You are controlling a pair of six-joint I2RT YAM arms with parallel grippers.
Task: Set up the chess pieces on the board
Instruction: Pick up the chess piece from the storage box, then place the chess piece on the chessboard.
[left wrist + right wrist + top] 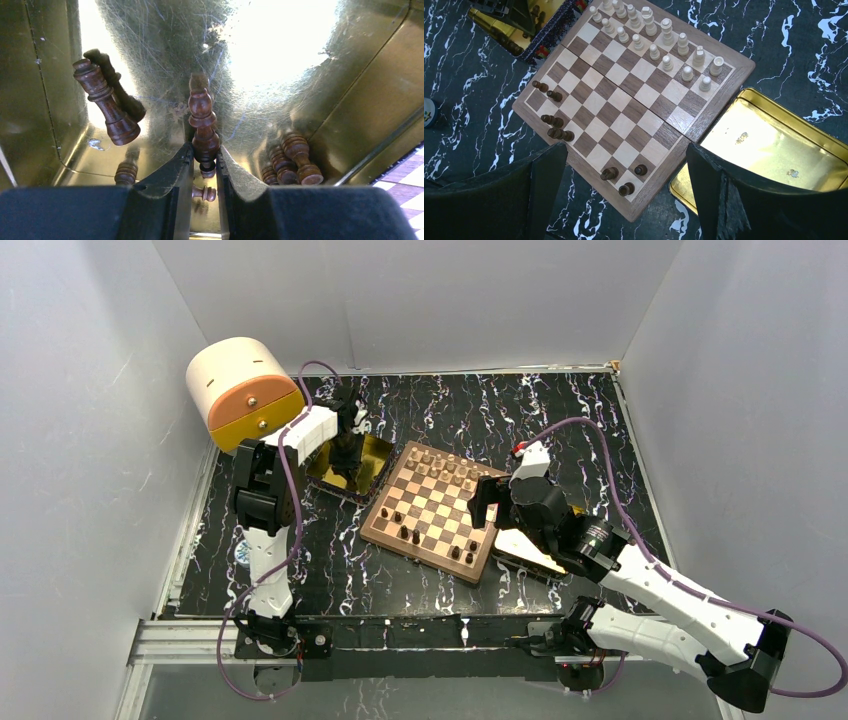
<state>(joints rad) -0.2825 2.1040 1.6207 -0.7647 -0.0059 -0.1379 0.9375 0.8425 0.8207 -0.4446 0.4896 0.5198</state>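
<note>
The board (432, 510) lies mid-table, also in the right wrist view (624, 107). Light pieces (659, 37) fill its far rows and several dark pieces (555, 121) stand along its near rows. My left gripper (205, 162) is down inside a gold tray (377, 455) and is shut on a dark bishop-like piece (202, 125). A dark king (104, 102) lies in the tray to its left, and dark pawns (295, 157) lie to its right. My right gripper (624, 200) hangs open and empty above the board's right side.
A second gold tray (774, 145), with no pieces showing in it, lies right of the board. A cream and orange drawer box (243, 390) stands at the back left. A small round tin (243, 553) sits by the left arm. Grey walls enclose the table.
</note>
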